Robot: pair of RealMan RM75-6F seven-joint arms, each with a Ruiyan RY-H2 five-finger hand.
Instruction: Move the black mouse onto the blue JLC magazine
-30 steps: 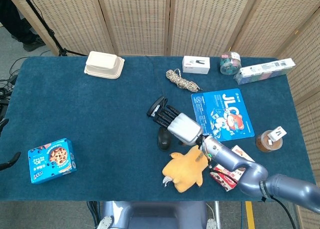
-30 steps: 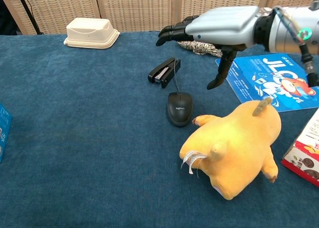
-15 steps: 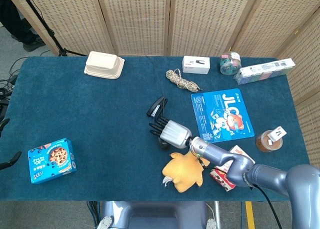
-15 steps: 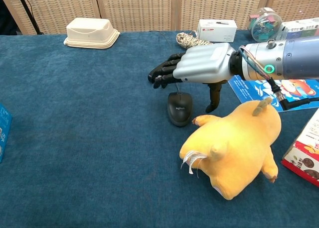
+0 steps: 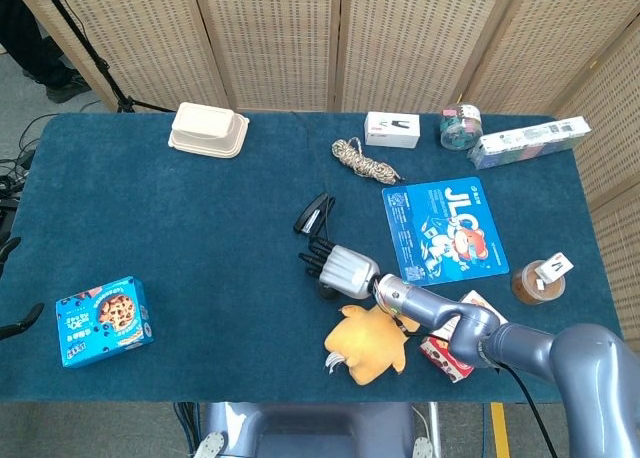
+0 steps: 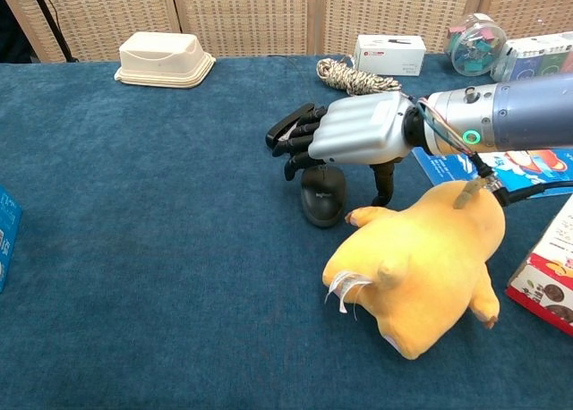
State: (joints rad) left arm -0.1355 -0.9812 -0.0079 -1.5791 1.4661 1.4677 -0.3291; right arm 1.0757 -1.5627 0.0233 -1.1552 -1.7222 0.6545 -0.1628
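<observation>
The black mouse lies on the blue cloth just left of a yellow plush toy; in the head view the mouse is mostly covered. My right hand hovers low over it, palm down, fingers stretched past its far end and thumb hanging down on its right side. I cannot tell whether the hand touches it. The blue JLC magazine lies flat to the right, partly behind my forearm in the chest view. My left hand shows only at the left edge of the head view.
A black stapler lies just beyond the mouse. A snack box sits right of the plush toy, a coffee cup right of the magazine. Rope, a white box and a food container line the far side.
My right hand has come down to low over the mouse, its thumb now beside the mouse. The mouse has not moved.
</observation>
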